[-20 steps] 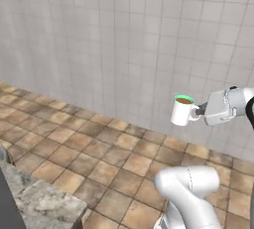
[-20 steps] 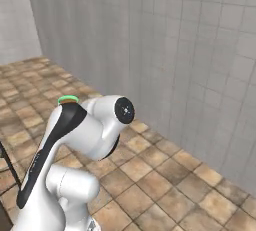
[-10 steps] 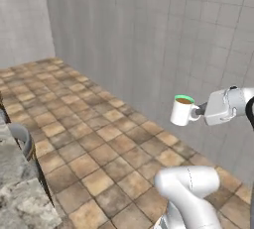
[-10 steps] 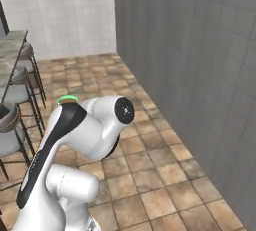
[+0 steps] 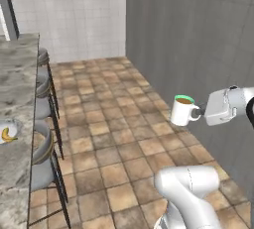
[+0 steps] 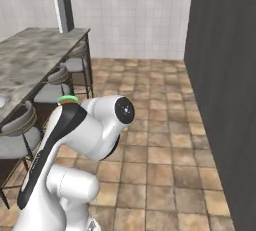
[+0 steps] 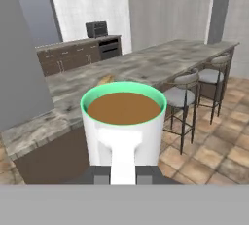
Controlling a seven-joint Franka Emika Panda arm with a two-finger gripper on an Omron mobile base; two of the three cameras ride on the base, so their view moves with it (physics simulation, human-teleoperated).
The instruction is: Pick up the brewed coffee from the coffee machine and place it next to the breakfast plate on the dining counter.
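The brewed coffee (image 5: 183, 110) hangs upright in mid-air above the tiled floor, level so nothing spills. The gripper (image 5: 204, 113), at its 3 o'clock, is clamped on the handle. The dining counter (image 5: 15, 74) with the breakfast plate (image 5: 7, 132) lies at 9 o'clock, well apart.

The breakfast plate (image 5: 7, 132) is cut by the left edge, its bread loaf unseen
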